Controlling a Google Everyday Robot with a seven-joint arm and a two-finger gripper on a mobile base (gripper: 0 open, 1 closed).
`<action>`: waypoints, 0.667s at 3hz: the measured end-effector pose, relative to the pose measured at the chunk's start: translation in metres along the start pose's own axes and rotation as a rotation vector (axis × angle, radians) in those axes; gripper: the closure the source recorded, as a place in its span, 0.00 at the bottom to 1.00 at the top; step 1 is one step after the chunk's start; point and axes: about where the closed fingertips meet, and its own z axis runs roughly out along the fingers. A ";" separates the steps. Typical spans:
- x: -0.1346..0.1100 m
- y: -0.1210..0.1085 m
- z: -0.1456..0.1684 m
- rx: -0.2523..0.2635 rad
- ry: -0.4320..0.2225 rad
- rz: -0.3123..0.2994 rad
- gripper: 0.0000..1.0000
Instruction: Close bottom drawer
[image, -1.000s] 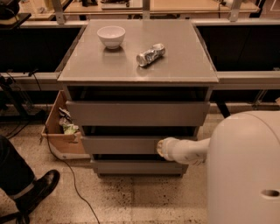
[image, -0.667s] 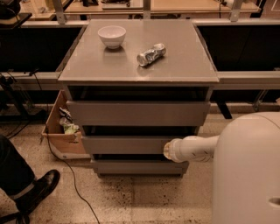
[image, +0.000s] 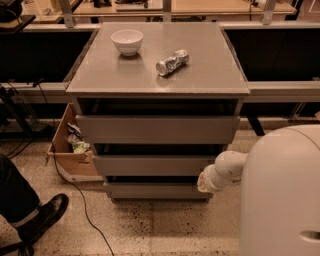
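Observation:
The bottom drawer (image: 150, 190) is the lowest and narrowest grey front of the cabinet. It stands out a little beyond the cabinet body, with a dark gap above it. My gripper (image: 203, 183) is at the end of the white arm (image: 227, 167), reaching in from the right. It sits by the right end of the bottom drawer's front, just below the middle drawer (image: 155, 165). I cannot tell whether it touches the drawer.
The top drawer (image: 157, 129) is the widest. A white bowl (image: 127, 41) and a crushed can (image: 172, 62) lie on the cabinet top (image: 200, 80). A cardboard box (image: 67, 152) stands left of the cabinet. A person's shoe (image: 45, 215) and a cable (image: 85, 210) are on the floor at left. My white body (image: 282, 195) fills the lower right.
My arm's end has moved right along the drawer fronts, from about the middle toward the right end of the bottom drawer. The drawers look unchanged.

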 end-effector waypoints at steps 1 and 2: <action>0.003 0.001 0.006 -0.024 0.002 0.001 1.00; 0.035 0.029 -0.011 -0.084 0.018 0.051 1.00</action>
